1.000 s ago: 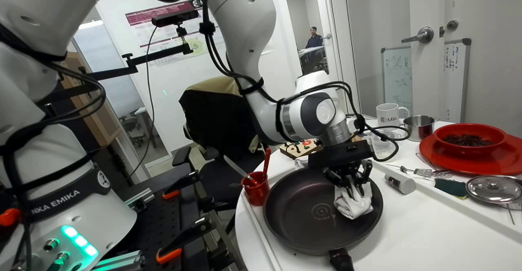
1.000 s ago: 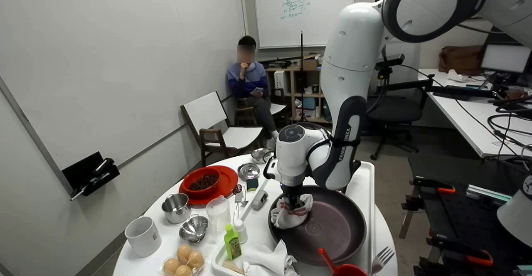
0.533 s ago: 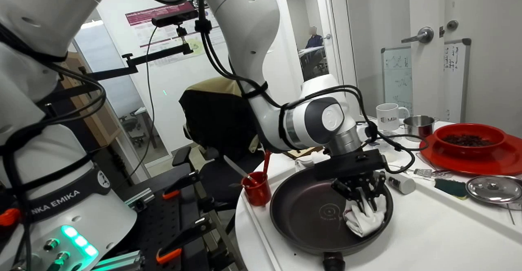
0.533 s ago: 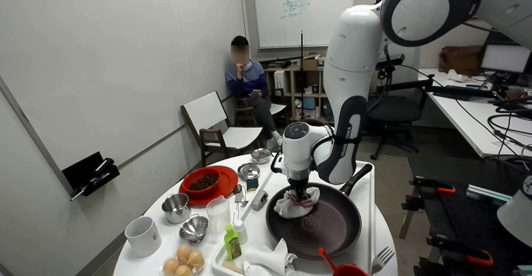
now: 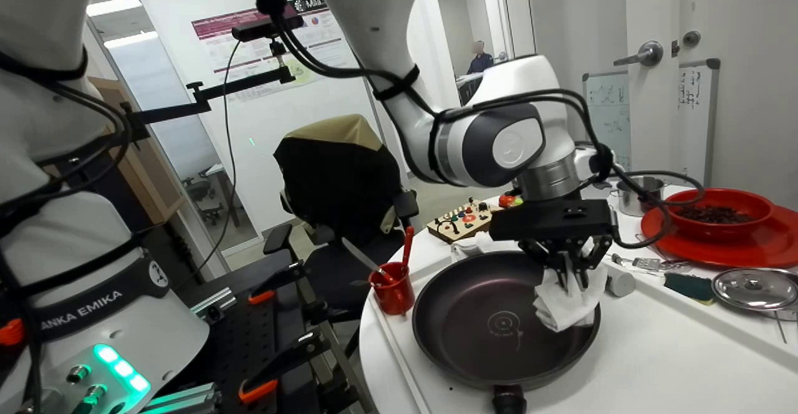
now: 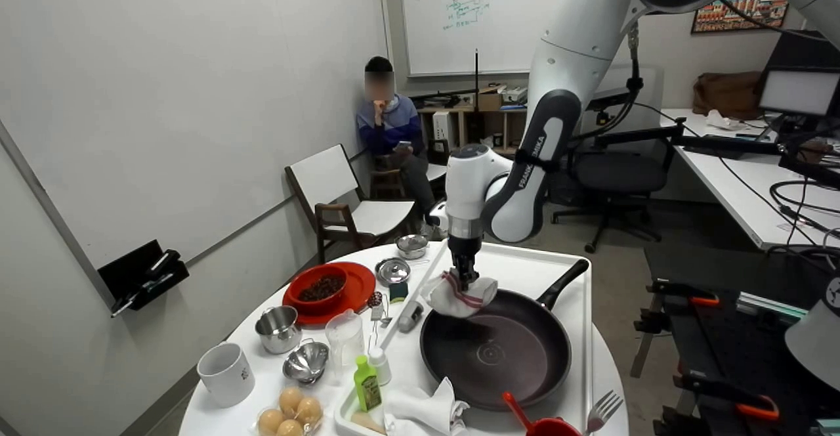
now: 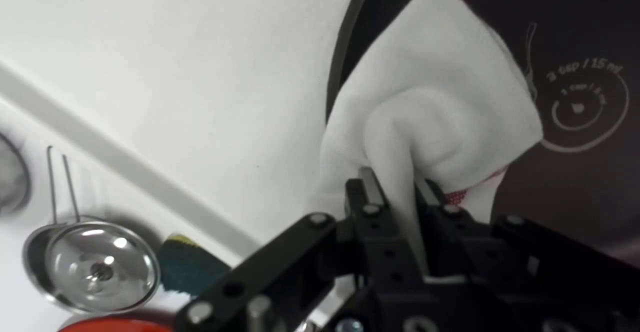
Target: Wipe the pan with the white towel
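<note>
The black frying pan (image 5: 474, 339) lies on a white tray (image 6: 518, 259) on the round table; its handle (image 6: 563, 283) shows in both exterior views. My gripper (image 5: 575, 283) is shut on the white towel (image 5: 564, 311), which has red stripes. In an exterior view the gripper (image 6: 466, 282) holds the towel (image 6: 458, 298) raised over the pan's rim. In the wrist view a towel fold runs between the two fingers of the gripper (image 7: 400, 184), and the towel (image 7: 440, 92) hangs over the edge of the pan (image 7: 565, 187). I cannot tell whether it touches the pan.
A red cup (image 5: 391, 295) with utensils stands beside the pan. A grey-white bottle (image 6: 411, 316) lies near the rim. A green bottle (image 6: 366, 383) and another white cloth (image 6: 423, 410) are in a small tray. A red bowl (image 6: 317, 301) sits on a red plate.
The pan shifted slightly on the tray between the two earlier moments, then stayed still. Since half a second ago my gripper has risen, lifting the towel, which now hangs looser.
</note>
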`<state>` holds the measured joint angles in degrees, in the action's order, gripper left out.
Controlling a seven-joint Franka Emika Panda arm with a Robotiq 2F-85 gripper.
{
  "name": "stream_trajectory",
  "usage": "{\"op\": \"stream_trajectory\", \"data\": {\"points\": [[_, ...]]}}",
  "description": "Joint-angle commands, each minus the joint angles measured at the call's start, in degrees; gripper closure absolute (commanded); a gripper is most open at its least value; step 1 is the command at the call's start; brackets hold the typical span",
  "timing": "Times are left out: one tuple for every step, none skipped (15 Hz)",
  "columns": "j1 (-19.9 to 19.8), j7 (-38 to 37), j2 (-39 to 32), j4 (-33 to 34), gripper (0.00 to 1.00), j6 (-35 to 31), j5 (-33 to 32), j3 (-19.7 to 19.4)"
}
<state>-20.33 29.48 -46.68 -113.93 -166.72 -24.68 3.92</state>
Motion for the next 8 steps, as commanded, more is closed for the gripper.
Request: {"op": "stream_trajectory", "data": {"points": [[-11.2, 9.0, 8.5, -4.7, 0.91, 4.0, 8.4, 9.4], [-13.0, 10.4, 9.7, -4.8, 0.91, 3.9, 11.0, 10.7], [-14.3, 11.4, 10.6, -4.3, 0.91, 3.9, 13.5, 11.3], [-14.7, 11.6, 11.0, -3.4, 0.91, 3.7, 15.3, 11.1], [-14.3, 11.0, 10.6, -1.5, 0.91, 3.9, 16.7, 10.0], [-13.5, 9.8, 10.3, -0.1, 0.91, 3.7, 17.5, 8.4], [-12.1, 8.4, 9.1, 2.4, 0.91, 5.0, 18.0, 6.3], [-10.9, 7.0, 8.2, 3.8, 0.91, 5.2, 18.3, 4.3]]}}
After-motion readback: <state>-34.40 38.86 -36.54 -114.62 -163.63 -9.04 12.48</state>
